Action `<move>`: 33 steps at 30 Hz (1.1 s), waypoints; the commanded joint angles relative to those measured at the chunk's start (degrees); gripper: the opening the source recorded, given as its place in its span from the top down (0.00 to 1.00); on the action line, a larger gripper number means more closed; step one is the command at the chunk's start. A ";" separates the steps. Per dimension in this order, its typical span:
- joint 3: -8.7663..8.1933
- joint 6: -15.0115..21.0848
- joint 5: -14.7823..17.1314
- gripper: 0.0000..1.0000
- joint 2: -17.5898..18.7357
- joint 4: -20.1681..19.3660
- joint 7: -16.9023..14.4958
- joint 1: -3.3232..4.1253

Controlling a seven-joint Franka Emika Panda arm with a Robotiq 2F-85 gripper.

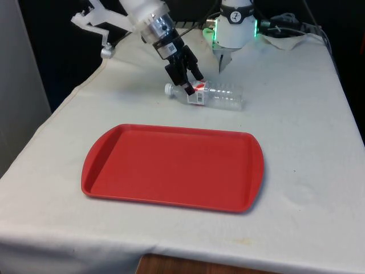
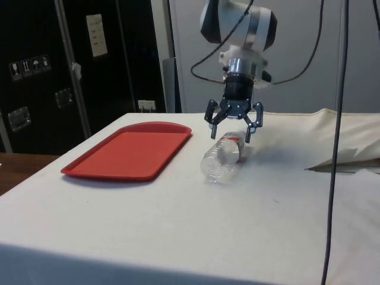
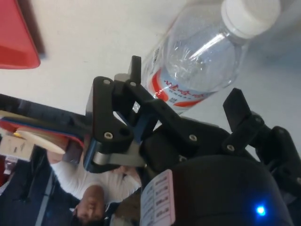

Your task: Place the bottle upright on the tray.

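Gripper (image 2: pixel 233 126) spread wide above the clear, white-capped, red-labelled bottle (image 1: pixel 214 95); it lies sideways beside the tray (image 1: pixel 171 166).

Even, bright indoor light, soft shadows on the white cloth (image 1: pixel 296 142), no glare.

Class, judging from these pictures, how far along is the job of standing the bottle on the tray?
Done: nothing yet; the red tray holds nothing. In hand: the open pincer straddles the clear water bottle, which lies on its side on the white cloth. Left: grip it, lift it, stand it upright on the tray.
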 commanded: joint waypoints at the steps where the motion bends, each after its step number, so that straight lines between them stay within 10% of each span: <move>1: 0.00 -1.32 0.92 0.00 0.40 0.52 -1.15 -0.63; 33: -5.73 -14.04 7.68 0.00 11.57 7.10 -11.69 -0.97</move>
